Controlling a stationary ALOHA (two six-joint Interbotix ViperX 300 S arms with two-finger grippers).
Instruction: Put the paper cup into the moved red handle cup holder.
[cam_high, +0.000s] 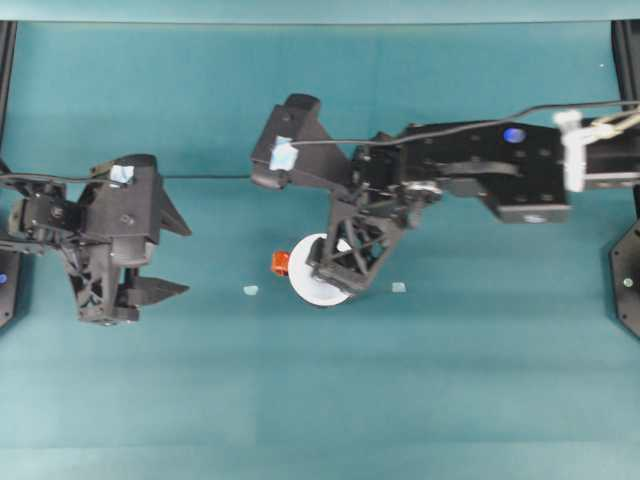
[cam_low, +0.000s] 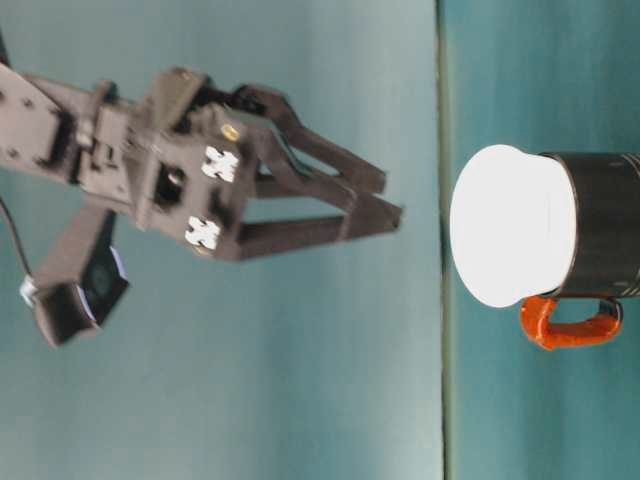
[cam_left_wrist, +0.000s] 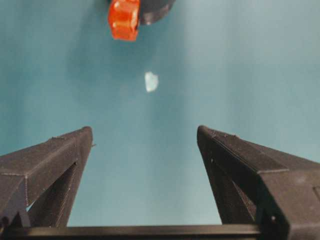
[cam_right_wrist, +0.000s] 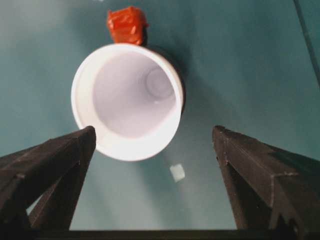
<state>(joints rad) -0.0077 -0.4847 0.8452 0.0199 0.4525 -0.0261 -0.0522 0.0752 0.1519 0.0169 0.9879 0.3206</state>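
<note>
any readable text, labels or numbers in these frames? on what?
None readable.
Paper cup: plain white, no print.
Red handle cup holder: glossy black, no marking visible.
Pale tape patches on the arms: blank, or too blurred to tell.
Small pale scraps on the table: no marks.
</note>
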